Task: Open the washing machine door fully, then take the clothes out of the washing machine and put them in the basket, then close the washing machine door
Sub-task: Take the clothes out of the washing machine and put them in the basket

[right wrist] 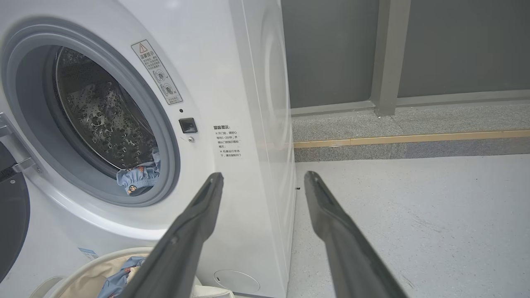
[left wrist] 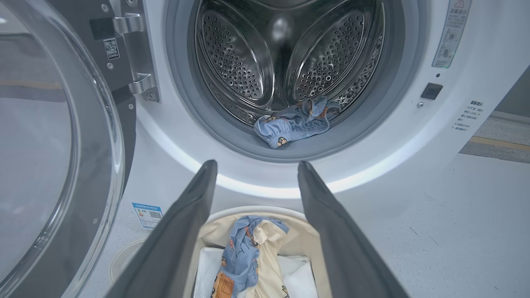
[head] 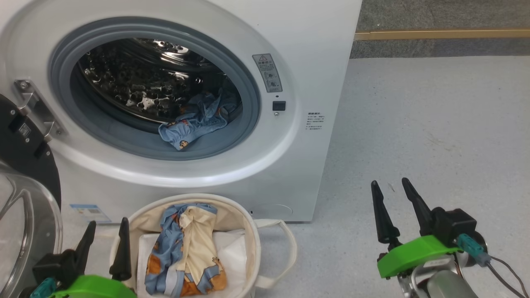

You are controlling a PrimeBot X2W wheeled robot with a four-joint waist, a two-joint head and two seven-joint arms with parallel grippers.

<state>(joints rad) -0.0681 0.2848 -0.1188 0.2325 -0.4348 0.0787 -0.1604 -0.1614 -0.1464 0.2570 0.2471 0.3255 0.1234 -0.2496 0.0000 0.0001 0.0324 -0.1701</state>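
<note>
The washing machine [head: 314,124] stands with its door [head: 25,198] swung wide open to the left. One light-blue bear-print garment [head: 198,122] lies at the front of the steel drum [left wrist: 290,122] [right wrist: 138,178]. Another garment [head: 186,252] [left wrist: 244,256] lies in the cream basket [head: 254,244] below the opening, on a white sheet. My left gripper [head: 107,225] [left wrist: 256,165] hovers open over the basket's left rim, holding nothing. My right gripper [head: 389,184] [right wrist: 264,176] is open and empty over the floor right of the machine.
Grey floor [head: 434,124] stretches to the right of the machine. A yellow strip [head: 439,34] marks the edge of a darker carpet at the back. A grey wall with a post [right wrist: 387,58] stands behind. The basket's loop handle [head: 285,231] sticks out to the right.
</note>
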